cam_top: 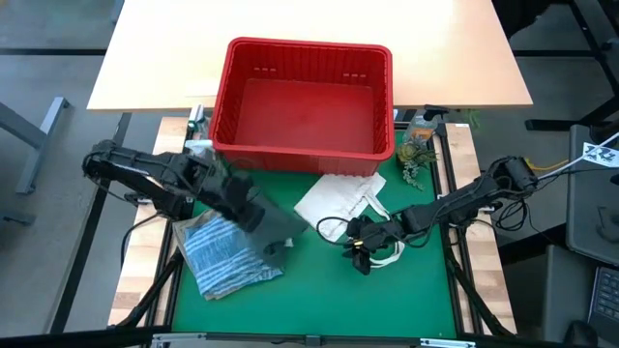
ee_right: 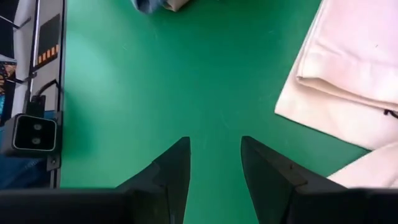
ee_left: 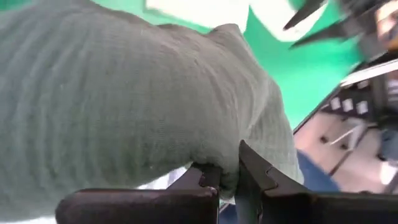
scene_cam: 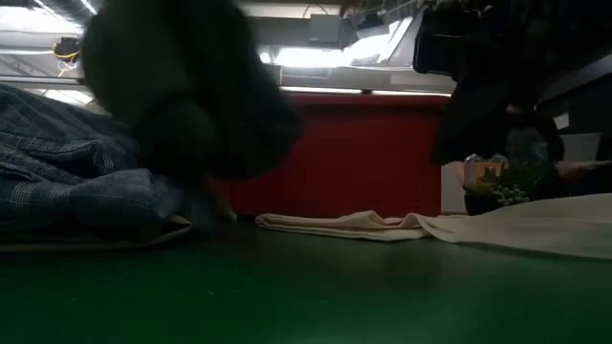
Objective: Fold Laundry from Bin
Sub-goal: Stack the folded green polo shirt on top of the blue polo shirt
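My left gripper (cam_top: 263, 218) is shut on a dark grey-green garment (cam_top: 279, 230), which fills the left wrist view (ee_left: 124, 93) and shows as a dark blurred bulk in the low view (scene_cam: 182, 105). Just beside and below it, a blue-white striped shirt (cam_top: 227, 256) lies folded on the mat's left part. My right gripper (cam_top: 360, 253) stands open low over bare green mat (ee_right: 186, 74), next to the white tote bag (cam_top: 343, 198) and its loop handles (cam_top: 389, 253). The red bin (cam_top: 302, 101) stands at the far middle. My left gripper pinches a bunched fold of the grey-green garment (ee_left: 225, 169) between its two fingers, which slant down from the table's left. The cloth bulges out past the fingers and hangs below them. Whether its lower end touches the striped shirt, I cannot tell.
A small potted plant (cam_top: 416, 155) stands right of the bin, at the mat's edge. The tote bag lies flat in front of the bin (scene_cam: 497, 225). Green mat stretches bare along the near edge (cam_top: 319, 300). Wooden strips and frame rails border the mat on both sides.
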Tool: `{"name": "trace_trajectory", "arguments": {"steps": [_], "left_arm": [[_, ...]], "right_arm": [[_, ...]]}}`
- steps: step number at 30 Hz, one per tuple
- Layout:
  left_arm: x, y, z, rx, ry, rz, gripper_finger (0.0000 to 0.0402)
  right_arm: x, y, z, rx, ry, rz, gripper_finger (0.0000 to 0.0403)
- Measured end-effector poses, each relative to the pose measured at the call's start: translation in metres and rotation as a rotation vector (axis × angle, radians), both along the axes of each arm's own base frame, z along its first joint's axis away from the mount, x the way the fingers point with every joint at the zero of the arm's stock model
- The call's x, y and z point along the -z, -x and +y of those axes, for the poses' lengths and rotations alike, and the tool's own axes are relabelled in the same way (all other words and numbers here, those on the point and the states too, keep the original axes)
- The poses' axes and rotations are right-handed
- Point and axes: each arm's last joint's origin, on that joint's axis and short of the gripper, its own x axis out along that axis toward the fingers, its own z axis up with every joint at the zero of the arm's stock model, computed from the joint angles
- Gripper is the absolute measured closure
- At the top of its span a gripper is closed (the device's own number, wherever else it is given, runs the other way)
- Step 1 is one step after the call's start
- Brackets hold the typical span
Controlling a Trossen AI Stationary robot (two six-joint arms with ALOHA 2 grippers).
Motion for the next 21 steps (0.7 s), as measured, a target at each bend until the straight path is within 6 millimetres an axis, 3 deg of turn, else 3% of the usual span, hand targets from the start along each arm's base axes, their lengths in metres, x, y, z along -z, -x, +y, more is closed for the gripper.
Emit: {"name": "trace_trajectory", "arguments": {"steps": [12,21], "left_arm": [[0.013,0.038,-0.061,-0.010,0.081,0.257,0.0387],[0.033,0.046,-0.105,0.007,0.077,0.399,0.0384]], "right_arm": [[0.002,-0.012,0.003,0.017,-0.007,-0.093,0.0260],[0.001,-0.015,0.003,0.010,0.007,-0.139,0.0260]]}}
